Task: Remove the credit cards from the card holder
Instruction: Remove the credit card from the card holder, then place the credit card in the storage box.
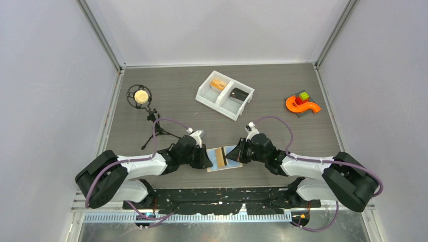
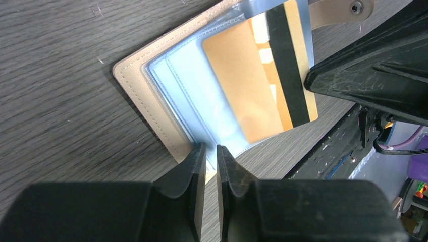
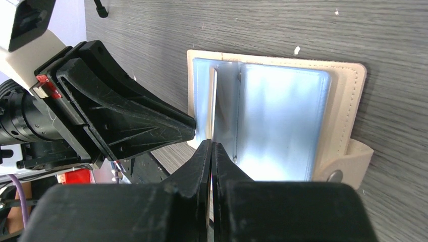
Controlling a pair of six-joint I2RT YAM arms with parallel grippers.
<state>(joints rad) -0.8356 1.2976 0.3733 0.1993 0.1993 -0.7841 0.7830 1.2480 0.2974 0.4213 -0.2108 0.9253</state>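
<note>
The beige card holder (image 1: 218,165) lies open on the table between both grippers, its light blue sleeves (image 3: 277,121) facing up. An orange-tan credit card (image 2: 298,55) with a black stripe sticks out of the sleeves, and a plain orange face (image 2: 242,91) overlaps it. My left gripper (image 2: 211,150) is slightly open at the holder's near edge. My right gripper (image 3: 211,145) is shut on the card, which shows edge-on as a thin line (image 3: 215,101). In the top view the left gripper (image 1: 208,160) and right gripper (image 1: 233,155) nearly meet over the holder.
A white two-compartment bin (image 1: 208,97) stands behind, with an orange thing (image 1: 218,84) and a dark thing (image 1: 238,94) inside. A small tripod stand with a round head (image 1: 141,96) is at the back left. An orange toy (image 1: 302,104) sits at the back right.
</note>
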